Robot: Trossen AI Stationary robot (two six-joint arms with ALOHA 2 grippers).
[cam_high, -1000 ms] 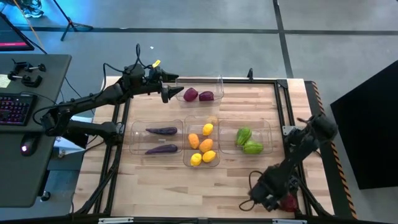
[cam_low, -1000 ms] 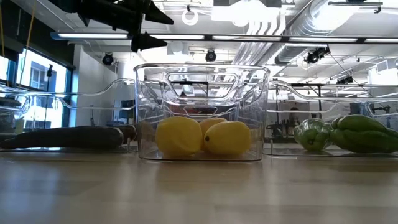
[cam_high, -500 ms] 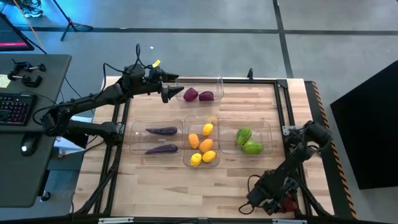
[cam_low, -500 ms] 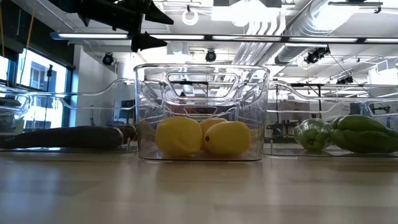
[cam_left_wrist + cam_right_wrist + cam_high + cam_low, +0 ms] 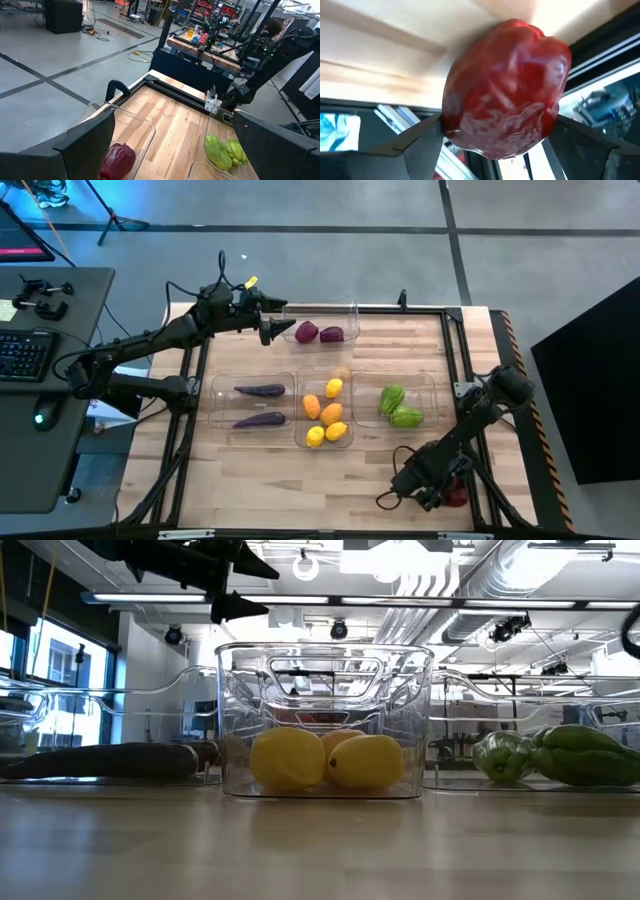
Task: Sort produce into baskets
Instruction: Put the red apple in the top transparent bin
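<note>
A dark red pepper [image 5: 507, 90] sits between the fingers of my right gripper [image 5: 447, 492] at the table's near right corner; it shows in the high view [image 5: 457, 496] as a small red spot. My left gripper [image 5: 278, 318] hangs open and empty at the far left, beside a clear bin [image 5: 352, 313] that holds two dark red pieces [image 5: 307, 332]. Three more bins stand in a row: two eggplants [image 5: 259, 390] at left, lemons and orange pieces [image 5: 331, 414] in the middle, green ridged ones [image 5: 400, 407] at right. My right gripper pinches the dark red pepper between its two fingers, one finger [image 5: 422, 137] on each of its two opposite sides [image 5: 451, 120]. In the high view the fingers point toward the table's near right corner. Whether the pepper is clear of the wood, I cannot tell.
The black table frame [image 5: 480, 315] runs along the edges, close to the pepper at the near right. Bare wood [image 5: 270, 480] lies between the bins and the near edge. A desk with a keyboard [image 5: 25, 352] stands left of the table.
My right arm has swung its gripper a little toward the table's left and far side, and the dark red pepper has shifted with it by a small amount.
</note>
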